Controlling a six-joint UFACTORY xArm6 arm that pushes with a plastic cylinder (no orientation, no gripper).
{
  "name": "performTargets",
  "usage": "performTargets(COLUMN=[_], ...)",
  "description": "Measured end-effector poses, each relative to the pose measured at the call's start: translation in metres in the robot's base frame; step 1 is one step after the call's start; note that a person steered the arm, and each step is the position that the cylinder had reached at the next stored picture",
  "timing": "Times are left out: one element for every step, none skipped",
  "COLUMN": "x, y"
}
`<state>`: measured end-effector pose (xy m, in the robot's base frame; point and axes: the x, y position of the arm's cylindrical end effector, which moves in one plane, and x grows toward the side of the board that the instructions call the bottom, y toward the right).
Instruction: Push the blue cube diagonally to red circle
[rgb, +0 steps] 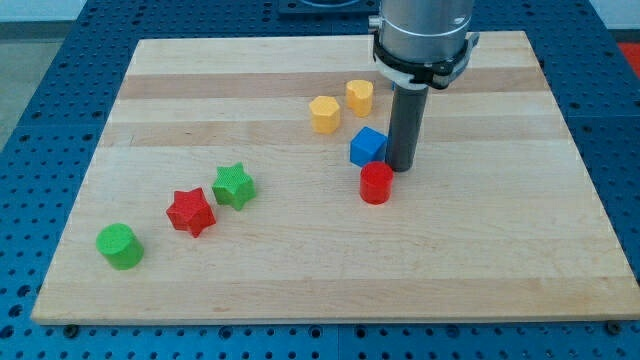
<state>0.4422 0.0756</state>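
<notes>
The blue cube (367, 146) sits near the middle of the wooden board (480, 250). The red circle (376, 183), a short red cylinder, stands just below it and slightly to the view's right, almost touching it. My tip (402, 166) is at the end of the dark rod, right beside the blue cube on its right side and just above the red circle's upper right.
A yellow hexagon block (325, 114) and a yellow heart-like block (360, 96) lie above the blue cube. A green star (233, 186), a red star (191, 212) and a green cylinder (120, 246) lie at the view's lower left.
</notes>
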Motion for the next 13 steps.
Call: performTargets(x=[-0.006, -0.018, -0.018, -0.019, -0.039, -0.043, -0.043, -0.043, -0.043, -0.038, -0.005, 0.004, -0.004], y=[-0.019, -0.04, -0.042, 0.006, 0.014, -0.002, -0.022, -0.042, -0.058, -0.05, -0.016, -0.008, -0.014])
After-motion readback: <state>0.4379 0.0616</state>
